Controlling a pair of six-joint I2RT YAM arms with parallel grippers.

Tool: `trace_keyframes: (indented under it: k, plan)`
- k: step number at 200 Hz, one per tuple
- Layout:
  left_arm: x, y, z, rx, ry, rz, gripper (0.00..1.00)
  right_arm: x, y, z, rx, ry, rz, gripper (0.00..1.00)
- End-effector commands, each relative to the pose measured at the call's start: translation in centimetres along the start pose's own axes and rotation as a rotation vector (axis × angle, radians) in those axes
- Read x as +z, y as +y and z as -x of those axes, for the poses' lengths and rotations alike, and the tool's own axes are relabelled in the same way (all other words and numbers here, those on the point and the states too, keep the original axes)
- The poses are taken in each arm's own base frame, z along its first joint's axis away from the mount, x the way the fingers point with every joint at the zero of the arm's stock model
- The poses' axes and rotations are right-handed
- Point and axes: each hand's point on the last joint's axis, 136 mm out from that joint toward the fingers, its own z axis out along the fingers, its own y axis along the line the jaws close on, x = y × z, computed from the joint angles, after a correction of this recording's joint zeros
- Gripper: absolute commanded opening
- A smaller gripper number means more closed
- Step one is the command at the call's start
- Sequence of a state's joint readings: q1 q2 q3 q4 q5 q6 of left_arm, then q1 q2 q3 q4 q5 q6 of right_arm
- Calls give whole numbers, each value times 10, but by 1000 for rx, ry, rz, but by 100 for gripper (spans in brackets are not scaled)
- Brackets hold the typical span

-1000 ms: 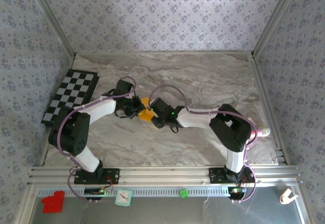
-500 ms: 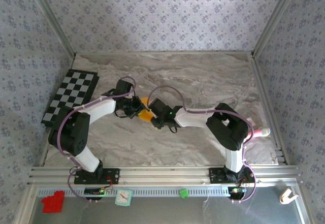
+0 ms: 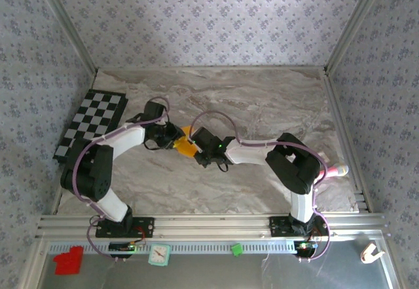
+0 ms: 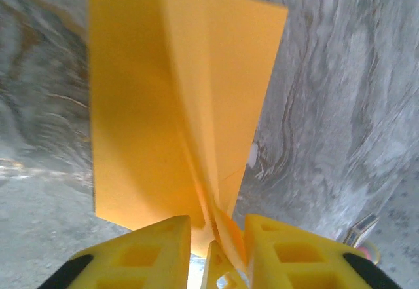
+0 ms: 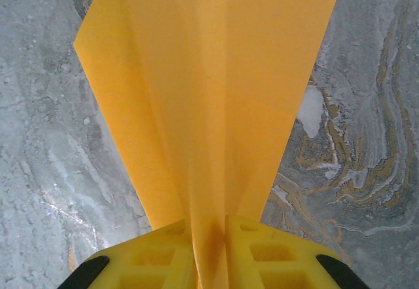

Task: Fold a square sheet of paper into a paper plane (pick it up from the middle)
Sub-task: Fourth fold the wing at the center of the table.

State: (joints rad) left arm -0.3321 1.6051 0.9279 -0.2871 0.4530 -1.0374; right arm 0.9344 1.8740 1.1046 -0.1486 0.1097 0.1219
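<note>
The orange paper (image 5: 209,92) is spreading out ahead of the right gripper (image 5: 208,236), creased lengthwise into layered panels. It is widest at its far end and is narrowing to a raised centre fold that is running straight back between the yellow fingers (image 5: 150,256). Those fingers are pressing in on the fold from both sides, so the right gripper is pinching the orange paper at its near end. The marbled table top (image 5: 353,138) is showing on either side of the fingertips, though whether the paper is resting on it I cannot tell.

Seen from the left wrist, the paper is stretching away from the left gripper (image 4: 217,233); a broad panel is lying to the left of the fingertips and a narrower flap to the right. The folded tip is passing through the gap between that gripper's yellow fingers (image 4: 294,253) and leaning toward the right-hand one. The jaws are standing parted and are not clamping the paper.

From above, the two grippers are facing each other with the paper directly between them, each touching or nearly touching one end. A checkered mat (image 3: 91,125) is lying well apart on the left gripper's outer side, and a red block (image 3: 69,261) is sitting behind the left arm's base.
</note>
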Motion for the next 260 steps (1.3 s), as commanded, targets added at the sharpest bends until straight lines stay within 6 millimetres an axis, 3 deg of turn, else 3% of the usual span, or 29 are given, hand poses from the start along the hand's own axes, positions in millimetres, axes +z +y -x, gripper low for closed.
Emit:
trace_keyframes:
  k: [1,22,37,79,154,260]
  plan:
    - [-29,-5,13,-2,-68,-46,35,5,7,-3,-5,12,38,17]
    - [-43,5,21,-27,-126,-61,39,5,8,-1,-2,6,61,17]
    - [-43,14,18,-49,-138,-69,39,5,9,0,9,3,78,17]
    - [-17,29,1,-111,-56,-113,27,8,7,0,45,4,108,17]
    - [21,18,-6,-72,41,-94,16,9,5,2,85,1,156,17]
    - [41,51,-12,-112,63,38,12,9,-1,6,118,0,165,21]
